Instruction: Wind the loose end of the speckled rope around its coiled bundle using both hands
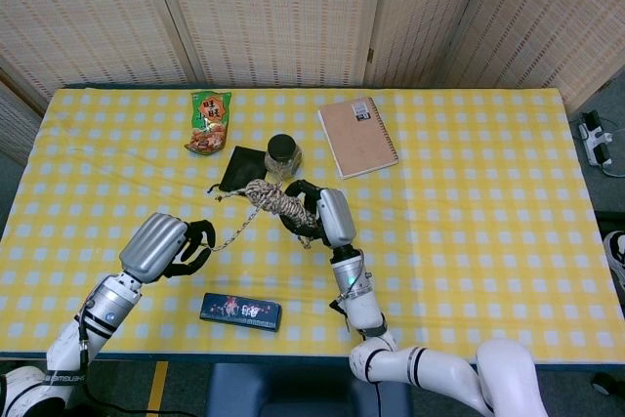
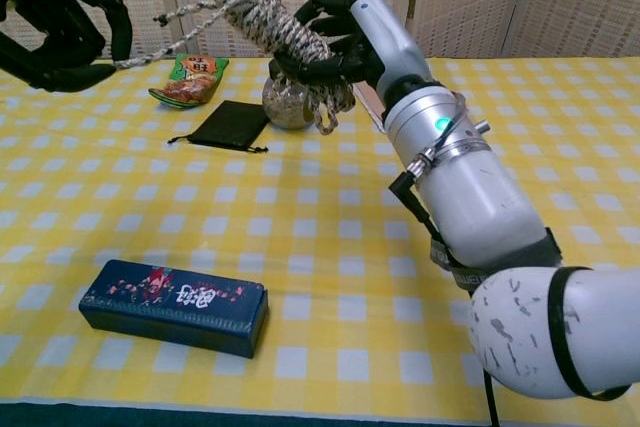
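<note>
The speckled rope bundle (image 1: pixel 277 201) (image 2: pixel 268 16) is raised well above the table, gripped at one end by my right hand (image 1: pixel 320 216) (image 2: pixel 345 39). Its free tip points up and to the left. The loose end (image 1: pixel 234 231) (image 2: pixel 165 44) runs taut from the bundle down to my left hand (image 1: pixel 168 246) (image 2: pixel 62 35), which pinches it between dark fingers. My left hand is to the left of the bundle, over the yellow checked table (image 1: pixel 469 192). A short frayed tail (image 2: pixel 325 107) hangs under my right hand.
A dark blue box (image 1: pixel 240 311) (image 2: pixel 174 305) lies near the front edge. Behind the bundle are a black pouch (image 1: pixel 242 171) (image 2: pixel 228 125), a lidded jar (image 1: pixel 282 153) (image 2: pixel 283 107), a snack packet (image 1: pixel 208 122) (image 2: pixel 190 80) and a tan notebook (image 1: pixel 357 136).
</note>
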Motion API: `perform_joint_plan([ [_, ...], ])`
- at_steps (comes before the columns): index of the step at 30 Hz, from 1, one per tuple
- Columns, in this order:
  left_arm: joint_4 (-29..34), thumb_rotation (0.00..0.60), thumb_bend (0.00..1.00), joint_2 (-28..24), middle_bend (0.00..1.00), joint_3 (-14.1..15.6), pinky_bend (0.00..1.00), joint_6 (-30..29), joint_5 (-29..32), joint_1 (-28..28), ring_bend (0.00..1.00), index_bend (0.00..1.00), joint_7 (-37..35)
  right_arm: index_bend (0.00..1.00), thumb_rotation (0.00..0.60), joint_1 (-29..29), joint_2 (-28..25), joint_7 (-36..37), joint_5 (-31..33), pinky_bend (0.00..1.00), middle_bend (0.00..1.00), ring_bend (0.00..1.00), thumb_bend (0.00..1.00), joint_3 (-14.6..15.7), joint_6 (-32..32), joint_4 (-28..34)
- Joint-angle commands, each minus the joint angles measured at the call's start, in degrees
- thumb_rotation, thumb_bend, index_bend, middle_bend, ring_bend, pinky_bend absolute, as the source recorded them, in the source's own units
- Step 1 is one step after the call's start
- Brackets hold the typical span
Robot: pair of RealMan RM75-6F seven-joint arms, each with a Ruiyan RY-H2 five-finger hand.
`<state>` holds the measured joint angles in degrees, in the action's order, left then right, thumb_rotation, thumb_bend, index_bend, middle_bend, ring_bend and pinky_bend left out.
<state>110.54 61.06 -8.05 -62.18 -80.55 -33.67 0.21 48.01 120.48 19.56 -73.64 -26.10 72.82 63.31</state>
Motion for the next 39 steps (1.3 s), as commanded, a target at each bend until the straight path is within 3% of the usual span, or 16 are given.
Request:
perform_joint_plan([
  [1, -3.6, 0.600, 0.58, 0.0, 0.88, 2.1, 0.79, 0.3, -0.9, 1.4, 0.83, 0.64, -2.4, 0.96, 0.600, -0.3, -0.2, 7.9, 0.4, 0.73, 0.78, 0.82, 0.39, -3.0, -0.2, -0.2],
  [14, -15.4, 0.600, 0.58, 4.1, 0.88, 1.8, 0.79, 6.0, 5.4, 0.3, 0.83, 0.64, -6.6, 0.96, 0.600, -4.9, -9.7, 17.2, 1.4, 0.73, 0.78, 0.82, 0.39, -3.5, -4.2, 11.7],
  [22, -20.7, 0.600, 0.58, 6.2, 0.88, 1.0, 0.79, 9.3, 9.6, -0.9, 0.83, 0.64, -6.0, 0.96, 0.600, -6.9, -14.3, 23.0, 0.2, 0.73, 0.78, 0.83, 0.39, -2.5, -5.8, 15.2],
  [34, -25.6, 0.600, 0.58, 9.1, 0.88, -0.2, 0.79, 11.9, 16.6, -3.2, 0.82, 0.64, 1.7, 0.96, 0.600, -8.4, -20.7, 34.0, -7.2, 0.74, 0.78, 0.82, 0.39, 2.1, -6.6, 16.4],
  [39, -25.5, 0.600, 0.58, 9.4, 0.88, -0.6, 0.79, 9.7, 15.2, -4.0, 0.82, 0.64, 5.3, 0.96, 0.600, -7.9, -22.9, 32.7, -11.7, 0.74, 0.79, 0.82, 0.39, 5.0, -5.8, 15.3],
])
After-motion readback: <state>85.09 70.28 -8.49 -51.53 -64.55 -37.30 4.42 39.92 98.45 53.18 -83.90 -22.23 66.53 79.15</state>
